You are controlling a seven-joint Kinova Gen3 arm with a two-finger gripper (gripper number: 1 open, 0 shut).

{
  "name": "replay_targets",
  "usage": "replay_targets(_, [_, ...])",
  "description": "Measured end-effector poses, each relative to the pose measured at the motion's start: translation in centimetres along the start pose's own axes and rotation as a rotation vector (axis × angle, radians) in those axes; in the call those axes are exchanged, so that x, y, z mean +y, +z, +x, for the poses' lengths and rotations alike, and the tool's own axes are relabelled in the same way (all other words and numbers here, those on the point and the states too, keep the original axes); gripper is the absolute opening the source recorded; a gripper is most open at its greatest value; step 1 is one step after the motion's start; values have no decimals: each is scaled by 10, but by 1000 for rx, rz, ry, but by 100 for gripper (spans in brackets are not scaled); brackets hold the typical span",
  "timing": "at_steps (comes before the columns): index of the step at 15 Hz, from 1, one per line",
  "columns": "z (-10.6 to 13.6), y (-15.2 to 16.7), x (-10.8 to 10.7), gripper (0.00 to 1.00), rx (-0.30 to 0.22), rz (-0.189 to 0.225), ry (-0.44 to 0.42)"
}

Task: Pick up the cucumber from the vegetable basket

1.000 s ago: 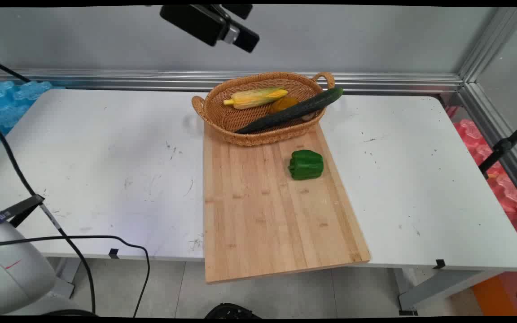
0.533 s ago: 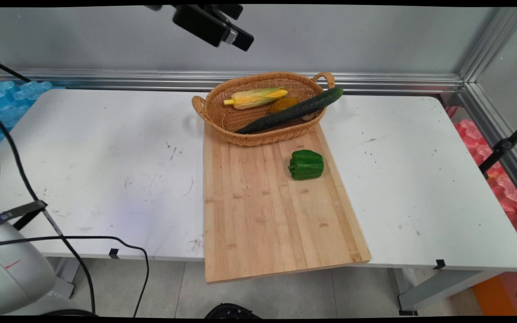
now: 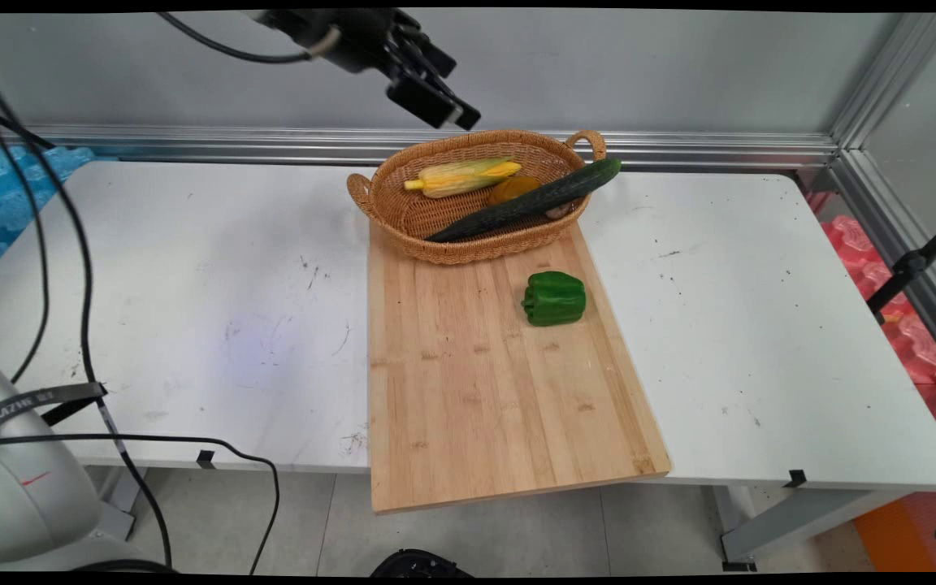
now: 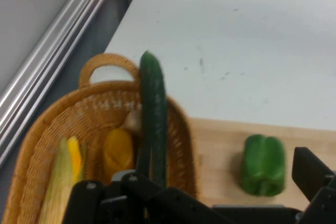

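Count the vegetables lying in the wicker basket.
4 visible in the basket: a corn cob at the back, an orange piece mid-basket, a cucumber laid diagonally with its tip past the rim, and a small pale piece beneath it. More may be hidden under the cucumber.

Main view overlooks the whole table; hand view looks down closely; both share the basket point(image 3: 468, 199) point(image 4: 47, 145).

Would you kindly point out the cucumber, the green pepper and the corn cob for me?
cucumber point(image 3: 529, 201), main view, middle of its length across the basket.
green pepper point(image 3: 554, 299), main view, centre of its top side.
corn cob point(image 3: 461, 176), main view, mid husk.
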Motion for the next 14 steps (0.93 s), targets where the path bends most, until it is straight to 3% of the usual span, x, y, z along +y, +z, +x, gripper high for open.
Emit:
replay_targets(9, [-17,97,-31,100,-102,57,-25])
replay_targets(14, [-27,154,-44,100,-164,60,-34])
